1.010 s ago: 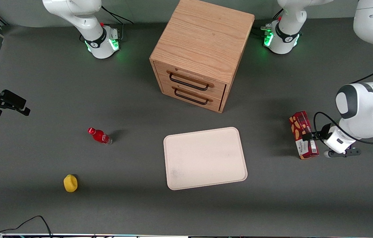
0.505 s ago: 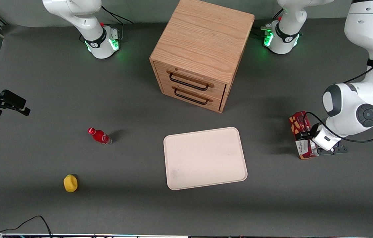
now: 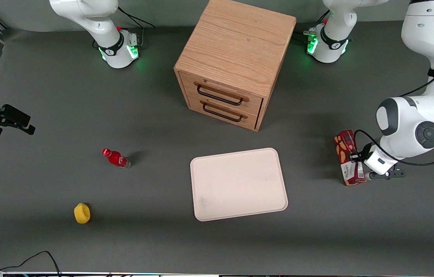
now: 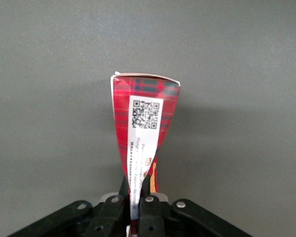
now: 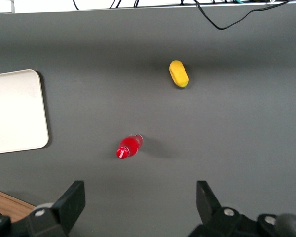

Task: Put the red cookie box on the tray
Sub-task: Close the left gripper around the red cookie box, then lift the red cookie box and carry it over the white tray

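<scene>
The red cookie box (image 3: 348, 157) is a long dark-red carton with orange cookie pictures and white labels. It lies toward the working arm's end of the table, apart from the tray. My left gripper (image 3: 357, 157) is shut on the box at about mid-length. In the left wrist view the box (image 4: 144, 123) stands out from between the black fingers (image 4: 117, 202), squeezed thin there, its QR-code label facing the camera. The gripper (image 4: 135, 195) pinches its broad faces. The cream-white tray (image 3: 238, 184) lies flat in front of the drawer cabinet, nearer the front camera; it also shows in the right wrist view (image 5: 15, 111).
A wooden two-drawer cabinet (image 3: 236, 61) stands above the tray in the front view. A small red bottle (image 3: 116, 158) and a yellow object (image 3: 82, 213) lie toward the parked arm's end; both show in the right wrist view, bottle (image 5: 128, 146), yellow object (image 5: 178, 73).
The left gripper has moved onto the box and closed on it. The box has shifted slightly toward the tray.
</scene>
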